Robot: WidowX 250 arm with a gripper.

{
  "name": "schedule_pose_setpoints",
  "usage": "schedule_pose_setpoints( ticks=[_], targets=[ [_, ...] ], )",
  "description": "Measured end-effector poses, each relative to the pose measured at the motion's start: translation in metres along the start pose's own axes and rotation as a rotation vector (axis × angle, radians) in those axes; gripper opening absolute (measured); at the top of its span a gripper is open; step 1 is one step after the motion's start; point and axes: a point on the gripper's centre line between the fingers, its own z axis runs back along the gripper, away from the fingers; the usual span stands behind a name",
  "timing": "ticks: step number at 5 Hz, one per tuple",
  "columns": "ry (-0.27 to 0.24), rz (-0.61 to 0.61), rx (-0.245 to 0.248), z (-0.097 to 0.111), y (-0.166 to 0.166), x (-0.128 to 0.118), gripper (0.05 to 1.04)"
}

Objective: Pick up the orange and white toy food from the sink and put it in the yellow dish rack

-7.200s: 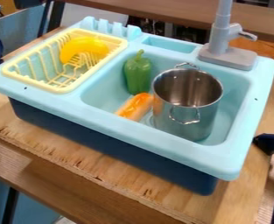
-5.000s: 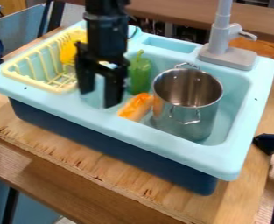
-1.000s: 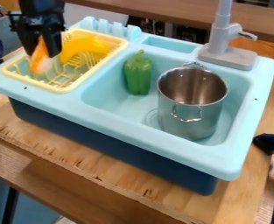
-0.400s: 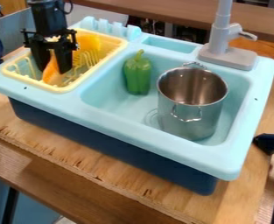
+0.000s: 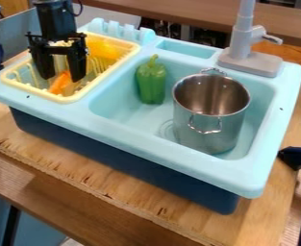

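So the black gripper (image 5: pixel 61 78) is hanging over the pale yellow dish rack (image 5: pixel 66 99), with its fingers (image 5: pixel 78 65) spread apart, one each side of a visible gap, and they look let go rather than clamped on anything. The orange toy food piece (image 5: pixel 60 83) is right there in the rack, low down between the two fingertips and a bit toward the camera from them, lying at a slant. Can't really tell if either finger is brushing against it, tbh

There's also a yellow toy (image 5: pixel 104 48) in the same rack, behind the fingers and off to their right as the camera sees it, partly hidden by the rack's yellow prongs. Going right from the fingers, past the rack's edge, you get the green toy pepper (image 5: pixel 151 84) standing stem up in the basin of the light blue sink (image 5: pixel 146 144). Further right of the fingers, and closer to the camera, is the shiny metal pot (image 5: pixel 210 120), upright in that same basin. The grey faucet (image 5: pixel 250 62) is well off to the right of the fingers, at the sink's back edge, and the wooden bench (image 5: pixel 56 161) sits lower than the fingers, under the whole sink
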Motion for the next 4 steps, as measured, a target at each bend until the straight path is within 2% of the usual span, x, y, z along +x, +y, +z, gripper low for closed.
schedule_pose_setpoints(
  ticks=[1,2,3,4],
  targets=[
    [-0.088,-0.01,0.018,0.044,-0.002,-0.008,1.0],
    [-0.179,-0.036,0.056,0.096,-0.005,-0.025,1.0],
    [-0.248,-0.074,0.091,0.14,-0.013,-0.045,1.0],
    [-0.256,-0.099,0.087,0.15,-0.019,-0.056,0.999]
  ],
)
